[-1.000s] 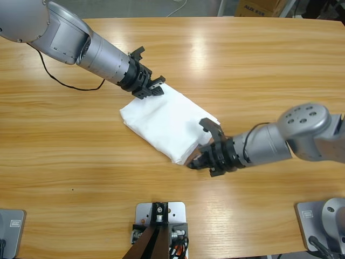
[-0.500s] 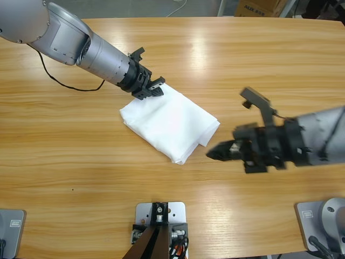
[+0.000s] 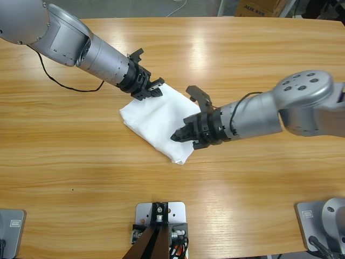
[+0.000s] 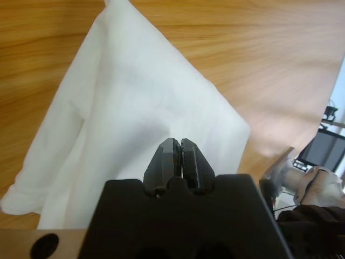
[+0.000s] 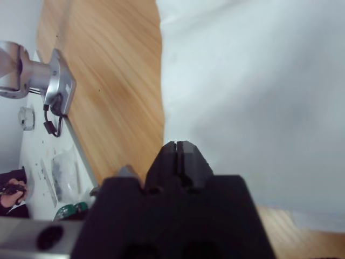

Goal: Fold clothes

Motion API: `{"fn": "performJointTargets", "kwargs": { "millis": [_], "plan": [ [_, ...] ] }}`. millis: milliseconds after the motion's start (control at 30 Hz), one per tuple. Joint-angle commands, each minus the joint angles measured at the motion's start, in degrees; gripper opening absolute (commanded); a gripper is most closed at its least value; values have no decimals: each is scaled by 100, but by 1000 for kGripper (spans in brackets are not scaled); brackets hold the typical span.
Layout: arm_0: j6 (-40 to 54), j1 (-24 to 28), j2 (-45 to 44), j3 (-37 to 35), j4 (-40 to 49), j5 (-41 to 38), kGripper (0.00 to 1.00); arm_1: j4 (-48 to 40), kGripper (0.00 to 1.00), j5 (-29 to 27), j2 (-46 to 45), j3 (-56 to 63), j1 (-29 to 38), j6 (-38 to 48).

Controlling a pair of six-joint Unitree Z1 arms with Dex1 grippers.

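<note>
One folded white shirt [image 3: 161,121] is lying mid-table [image 3: 242,65] between two grippers. The left gripper [image 3: 154,89], jaws together, is sitting at the shirt's 11 o'clock corner, seemingly touching cloth. The right gripper [image 3: 177,136], jaws also together, is hovering over its 4 o'clock side.

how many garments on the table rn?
1. A folded white cotton T-shirt lies mid-table on the long wooden table, between the left gripper at its upper corner and the right gripper over its right side. Nothing else visible.
</note>
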Motion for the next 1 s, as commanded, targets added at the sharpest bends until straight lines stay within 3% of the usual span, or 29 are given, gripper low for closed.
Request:
{"fn": "performJointTargets", "kwargs": {
  "millis": [33, 467, 1000],
  "plan": [
    [-119, -41, 505, 74, 76, 192, 0, -263, 0, -78, 564, 48, 54, 96],
    [-221, -187, 920, -205, 94, 202, 0, -247, 0, -16, 260, 389, 232, 249],
    [-224, -165, 892, -94, 111, 199, 0, -1172, 0, -32, 1209, 1075, 390, 515]
  ]
}}
